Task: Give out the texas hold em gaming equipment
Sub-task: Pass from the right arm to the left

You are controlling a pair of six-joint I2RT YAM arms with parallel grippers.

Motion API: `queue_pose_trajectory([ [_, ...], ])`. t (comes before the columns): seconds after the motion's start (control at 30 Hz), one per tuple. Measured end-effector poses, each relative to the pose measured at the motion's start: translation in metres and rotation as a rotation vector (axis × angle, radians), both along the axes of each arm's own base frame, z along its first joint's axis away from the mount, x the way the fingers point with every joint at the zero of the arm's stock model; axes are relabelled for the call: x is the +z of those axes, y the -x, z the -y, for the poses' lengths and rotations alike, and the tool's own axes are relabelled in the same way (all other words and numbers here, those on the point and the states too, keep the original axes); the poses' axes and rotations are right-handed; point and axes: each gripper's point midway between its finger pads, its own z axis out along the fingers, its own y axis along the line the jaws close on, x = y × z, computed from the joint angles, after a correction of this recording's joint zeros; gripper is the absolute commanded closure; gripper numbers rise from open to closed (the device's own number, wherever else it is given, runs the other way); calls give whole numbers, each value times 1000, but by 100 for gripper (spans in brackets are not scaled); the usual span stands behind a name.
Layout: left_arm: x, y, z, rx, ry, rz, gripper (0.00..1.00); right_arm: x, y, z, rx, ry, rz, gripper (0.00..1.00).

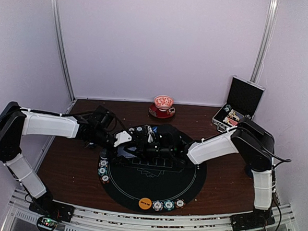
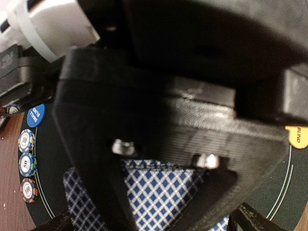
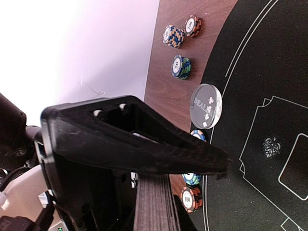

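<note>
My right gripper (image 1: pixel 144 140) is shut on a deck of playing cards, held above the far part of the round black mat (image 1: pixel 186 183). In the right wrist view the deck (image 3: pixel 153 204) shows edge-on under my upper finger (image 3: pixel 144 144). My left gripper (image 1: pixel 123 140) is right against it. Its fingertips stand wide apart at the bottom of the left wrist view, either side of the blue-and-white diamond card backs (image 2: pixel 161 192). Poker chips (image 1: pixel 103 170) line the mat's left edge. An orange disc (image 1: pixel 145 203) and three chips (image 1: pixel 169 204) lie at its near edge.
An open silver-edged black case (image 1: pixel 239 104) stands at the back right with chips inside. A red cup on a saucer (image 1: pixel 163 106) sits at the back centre. A clear dealer disc (image 3: pixel 207 106), a blue disc (image 2: pixel 36 115) and an orange blind disc (image 2: pixel 298 136) lie on the mat.
</note>
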Motion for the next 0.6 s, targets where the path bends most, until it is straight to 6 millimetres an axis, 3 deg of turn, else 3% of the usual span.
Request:
queue_pose_trajectory([
  [0.33,-5,0,-2,-6,-16,-2,38,-5,4,-3,20,-2,-11,94],
  [0.6,-9,2,-5,0,-33,-17,50,-11,5,-4,20,8,-14,81],
])
